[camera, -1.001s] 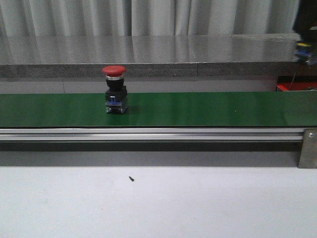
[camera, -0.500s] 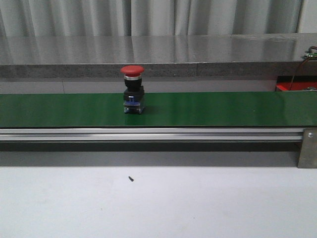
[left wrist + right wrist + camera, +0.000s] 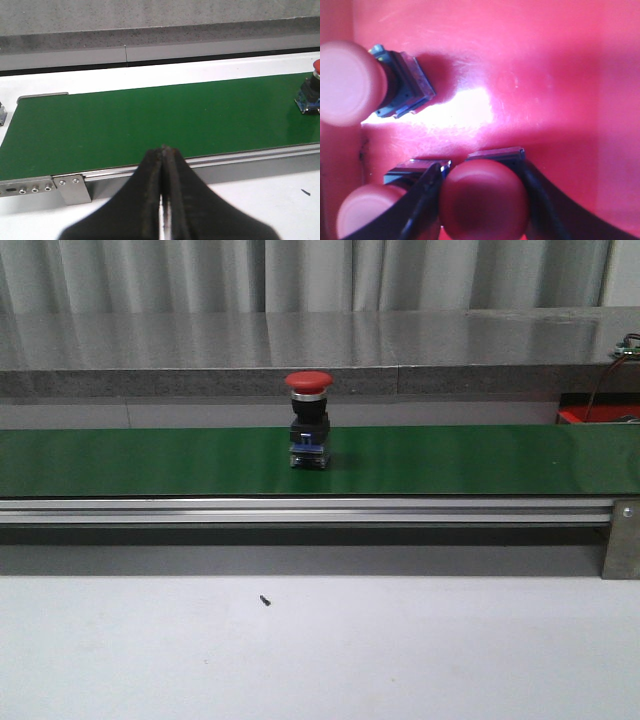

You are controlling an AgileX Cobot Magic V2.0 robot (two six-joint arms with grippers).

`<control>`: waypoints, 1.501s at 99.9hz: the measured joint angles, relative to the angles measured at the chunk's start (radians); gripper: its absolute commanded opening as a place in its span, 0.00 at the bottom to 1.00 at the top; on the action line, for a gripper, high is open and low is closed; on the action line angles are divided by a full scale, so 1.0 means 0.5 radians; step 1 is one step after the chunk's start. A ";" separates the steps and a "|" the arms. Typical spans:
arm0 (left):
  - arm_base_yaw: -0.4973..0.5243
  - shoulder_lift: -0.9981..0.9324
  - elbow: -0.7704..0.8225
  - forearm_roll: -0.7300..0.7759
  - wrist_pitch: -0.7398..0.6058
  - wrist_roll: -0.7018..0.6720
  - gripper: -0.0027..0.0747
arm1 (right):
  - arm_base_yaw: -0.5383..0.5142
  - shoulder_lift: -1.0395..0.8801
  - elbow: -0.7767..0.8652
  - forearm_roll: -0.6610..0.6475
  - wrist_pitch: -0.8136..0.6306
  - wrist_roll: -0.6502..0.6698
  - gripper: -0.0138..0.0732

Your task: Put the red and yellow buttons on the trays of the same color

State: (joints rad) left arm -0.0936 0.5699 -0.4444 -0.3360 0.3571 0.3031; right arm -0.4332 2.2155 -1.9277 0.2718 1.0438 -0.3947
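Red button on the belt, another held over the red tray

A red button (image 3: 309,420) stands upright mid-frame on the green belt (image 3: 480,460). The right gripper (image 3: 482,200) clamps a second button (image 3: 484,199) above the red tray (image 3: 560,75); the left gripper (image 3: 163,150) is closed, empty.

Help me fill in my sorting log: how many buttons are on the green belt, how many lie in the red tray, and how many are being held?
Belt button on the green belt: 1
Loose buttons in the red tray: 2
Held button in the right pincer: 1
Total: 4
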 measured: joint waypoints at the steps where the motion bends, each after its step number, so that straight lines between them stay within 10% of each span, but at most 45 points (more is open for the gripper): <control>1: 0.000 0.000 0.000 0.000 0.000 0.000 0.01 | 0.000 0.005 0.000 0.000 0.000 0.000 0.35; 37: 0.000 0.000 0.000 0.000 0.000 0.000 0.01 | 0.000 0.018 -0.010 -0.020 -0.031 0.000 0.78; 97: 0.000 0.000 0.000 0.000 0.000 0.000 0.01 | 0.054 -0.467 0.003 0.029 0.204 -0.024 0.77; 150: -0.003 0.000 0.000 0.000 0.000 0.000 0.01 | 0.611 -0.973 0.657 0.105 0.227 -0.152 0.77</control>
State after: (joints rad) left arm -0.0951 0.5699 -0.4444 -0.3360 0.3571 0.3031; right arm -0.1275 1.7289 -1.5991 0.3245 1.1574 -0.4708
